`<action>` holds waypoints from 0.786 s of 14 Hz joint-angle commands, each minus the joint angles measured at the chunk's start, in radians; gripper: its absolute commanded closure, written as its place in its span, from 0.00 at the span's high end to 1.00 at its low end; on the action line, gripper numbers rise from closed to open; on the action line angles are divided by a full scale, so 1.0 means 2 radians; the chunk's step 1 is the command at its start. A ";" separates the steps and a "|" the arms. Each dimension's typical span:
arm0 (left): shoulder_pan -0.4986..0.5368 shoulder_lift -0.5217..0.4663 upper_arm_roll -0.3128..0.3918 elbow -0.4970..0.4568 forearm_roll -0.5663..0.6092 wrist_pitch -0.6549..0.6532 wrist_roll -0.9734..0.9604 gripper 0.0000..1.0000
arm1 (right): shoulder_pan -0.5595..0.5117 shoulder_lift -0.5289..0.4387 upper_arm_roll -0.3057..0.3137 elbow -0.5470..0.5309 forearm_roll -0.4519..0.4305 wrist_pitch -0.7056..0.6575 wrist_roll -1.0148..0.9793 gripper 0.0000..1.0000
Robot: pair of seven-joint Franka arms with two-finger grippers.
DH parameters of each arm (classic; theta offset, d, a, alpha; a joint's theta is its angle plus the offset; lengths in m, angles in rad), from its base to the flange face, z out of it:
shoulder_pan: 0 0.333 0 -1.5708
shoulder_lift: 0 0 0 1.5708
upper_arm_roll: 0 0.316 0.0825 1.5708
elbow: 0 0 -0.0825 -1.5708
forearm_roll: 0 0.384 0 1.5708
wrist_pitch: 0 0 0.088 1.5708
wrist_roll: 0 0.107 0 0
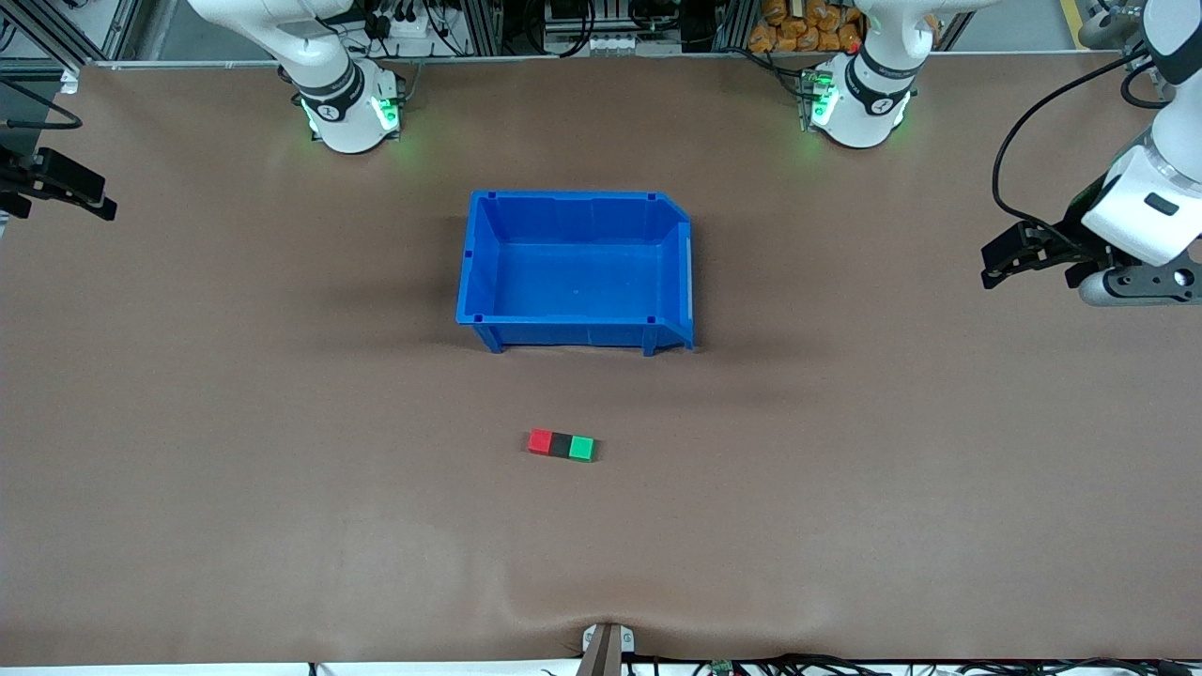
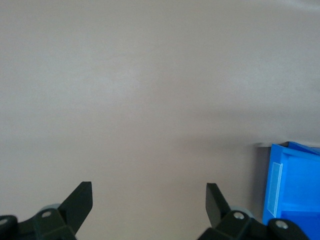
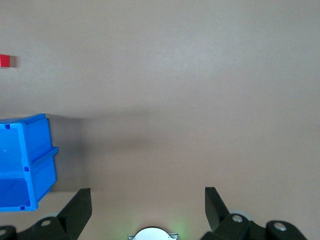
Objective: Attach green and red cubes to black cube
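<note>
On the brown table covering (image 1: 235, 422) in the front view, a deep blue open-topped plastic bin (image 1: 576, 272) stands in the middle, and every other thing can be placed from it. Nearer to the front camera than the bin, three small cubes lie in a touching row: the bright red cube (image 1: 540, 441) toward the right arm's end, the matte black cube (image 1: 561, 445) between, and the bright green cube (image 1: 582, 448) toward the left arm's end, so both coloured cubes already sit against the black one. The left gripper (image 1: 1003, 266) hangs over the table well apart from the bin toward the left arm's end, holding nothing. The right gripper (image 1: 89, 199) shows at the picture's edge toward the right arm's end, also well apart from the bin. No readable writing shows on the bin or the cubes. In the left wrist view, the left gripper (image 2: 149, 197) has its black fingers (image 2: 80, 202) spread wide over bare table, with a corner of the bin (image 2: 295, 185) beside it carrying a pale label too blurred to read. In the right wrist view, the right gripper (image 3: 148, 201) is likewise spread wide and empty; the bin (image 3: 25, 160) and the red cube (image 3: 5, 60) show at the edge.
</note>
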 commanded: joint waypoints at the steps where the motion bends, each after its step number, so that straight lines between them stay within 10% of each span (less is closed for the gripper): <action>1: 0.005 -0.001 0.000 0.014 -0.002 -0.018 0.011 1.00 | -0.002 0.004 0.004 0.011 -0.002 -0.008 0.003 1.00; 11: 0.025 -0.012 0.000 0.012 -0.009 -0.041 0.098 1.00 | -0.001 0.004 0.004 0.011 -0.002 -0.008 0.005 1.00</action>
